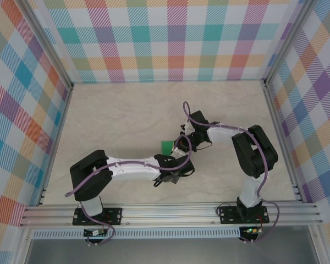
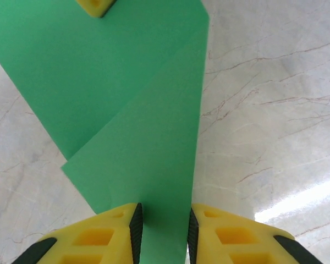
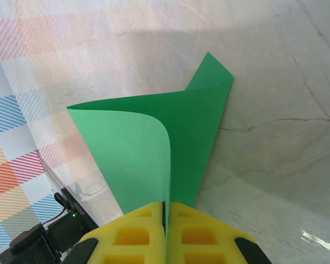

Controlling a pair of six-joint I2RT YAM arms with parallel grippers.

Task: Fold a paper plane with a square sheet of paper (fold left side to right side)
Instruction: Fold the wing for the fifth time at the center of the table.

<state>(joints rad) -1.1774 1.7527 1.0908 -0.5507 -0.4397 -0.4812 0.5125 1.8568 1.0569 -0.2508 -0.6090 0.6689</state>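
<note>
Right wrist view: the green sheet (image 3: 154, 143) is mid-fold, one edge lifted and curling over the rest, and the right hand (image 3: 166, 204) is clamped shut on that raised edge. The rest of the paper lies flat on the counter (image 3: 275, 82), near its middle, between the two arms. From the left wrist, the left hand (image 2: 164, 223) has its pads slightly apart, straddling the near end of the sheet without pinching it. The paper runs lengthways away from that hand. My read: the right hand carries the flap across, and the left is placed to pin it.
</note>
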